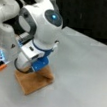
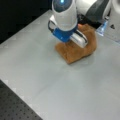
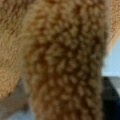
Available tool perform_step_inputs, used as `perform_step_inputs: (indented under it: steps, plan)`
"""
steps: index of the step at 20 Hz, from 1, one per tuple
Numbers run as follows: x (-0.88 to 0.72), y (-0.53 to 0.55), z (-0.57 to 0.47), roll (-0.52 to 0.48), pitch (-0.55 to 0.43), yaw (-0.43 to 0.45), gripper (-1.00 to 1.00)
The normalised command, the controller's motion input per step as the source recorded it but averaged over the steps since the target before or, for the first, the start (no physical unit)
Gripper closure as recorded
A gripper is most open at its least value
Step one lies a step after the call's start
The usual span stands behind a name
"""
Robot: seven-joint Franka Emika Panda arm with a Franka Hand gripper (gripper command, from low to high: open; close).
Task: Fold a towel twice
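The tan-orange terry cloth towel (image 1: 32, 82) lies on the pale grey flat table (image 1: 81, 79) as a small thick bundle, folded over on itself w/ layers stacked; in a front view it sits toward the table's left edge, in a front view (image 2: 75, 51) toward the table's top-right part. The white Franka arm w/ its blue-and-white gripper (image 1: 38, 64) stands directly over the towel, wrist pointing down; the blue part of the gripper meets the towel's upper surface in both front views (image 2: 65, 37); the fingers themselves are hidden behind the gripper body and the cloth, so whether the pincer is released or clenched cannot be told. One side of the towel looks raised beside the gripper, higher than the rest of the bundle, esp. in a front view (image 2: 88, 33). In the wrist view a thick vertical roll of looped terry (image 3: 65, 60) fills nearly the whole pic, very close to the camera; a strip of pale table shows at the right of the towel (image 3: 113, 62). A small orange object (image 1: 1, 67) lies just left of the towel near the arm's base; a bright blue light (image 1: 54, 17) glows on the arm's joint above the towel; dark perforated board (image 2: 15, 107) borders the table, well apart from the towel.
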Motion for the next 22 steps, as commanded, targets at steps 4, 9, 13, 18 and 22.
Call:
perform_step_inputs:
  steps: [4, 9, 13, 18, 22]
  plan:
    - [0.03, -0.31, -0.15, -0.037, -0.121, 0.290, 1.00]
    - [0.06, -0.27, -0.28, -0.004, -0.117, 0.282, 1.00]
    - [0.05, -0.28, -0.30, 0.037, -0.083, 0.295, 1.00]
    - [-0.05, -0.22, -0.19, 0.067, -0.053, 0.238, 1.00]
    - [-0.13, -0.12, -0.11, 0.071, -0.062, 0.107, 1.00]
